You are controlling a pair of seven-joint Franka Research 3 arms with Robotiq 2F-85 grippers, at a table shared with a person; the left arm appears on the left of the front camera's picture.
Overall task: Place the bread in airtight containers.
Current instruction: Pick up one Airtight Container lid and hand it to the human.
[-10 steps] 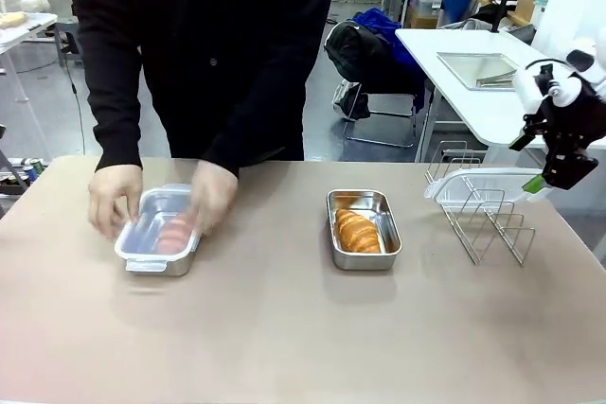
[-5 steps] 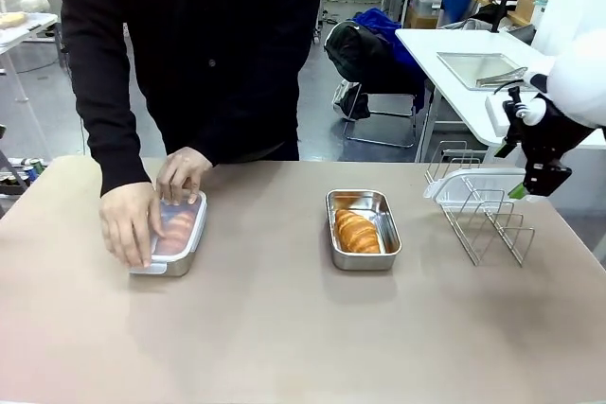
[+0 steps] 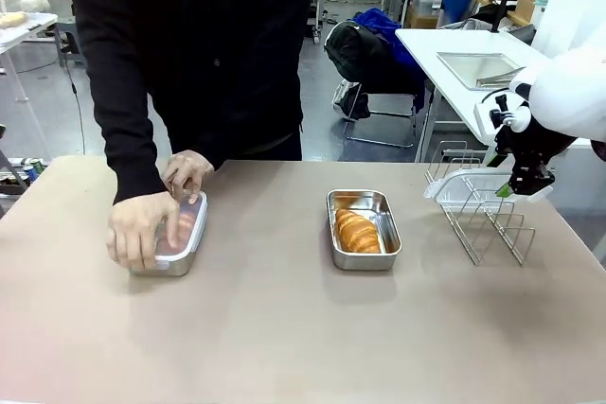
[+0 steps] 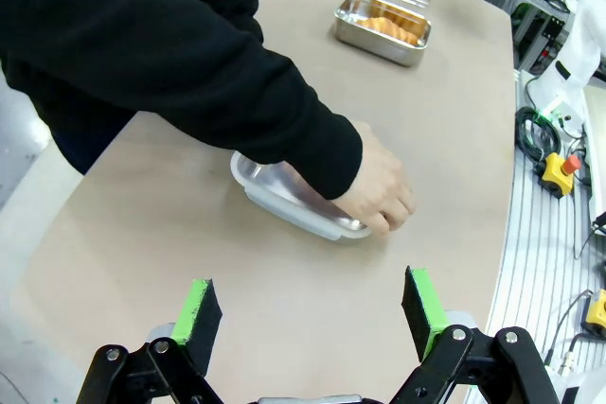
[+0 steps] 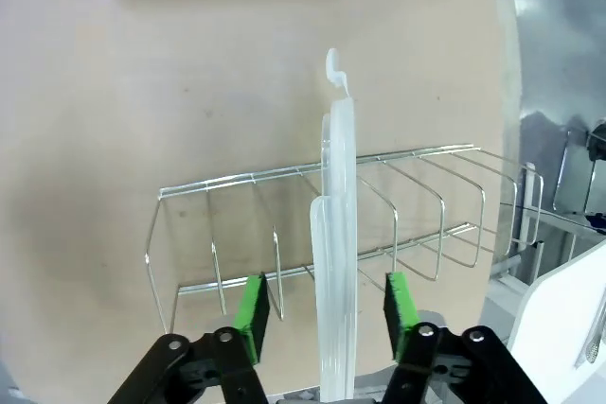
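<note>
While hands (image 3: 142, 226) press 1 container (image 3: 175, 234), right gripper (image 5: 324, 314) straddles lid (image 5: 336, 262) — unclamped.

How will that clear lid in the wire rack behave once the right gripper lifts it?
The clear lid looks like thin plastic, so probably light and a bit flexible. Its smooth faces may slip between the right gripper's pads. It stands on edge in the wire rack, so it could snag a wire.

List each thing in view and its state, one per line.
Left container: lidded, person's hands pressing the lid.
Right container: open, croissant inside.
Clear lid: upright in wire rack.
Right gripper: jaws astride lid.
Left gripper: open, empty.
</note>
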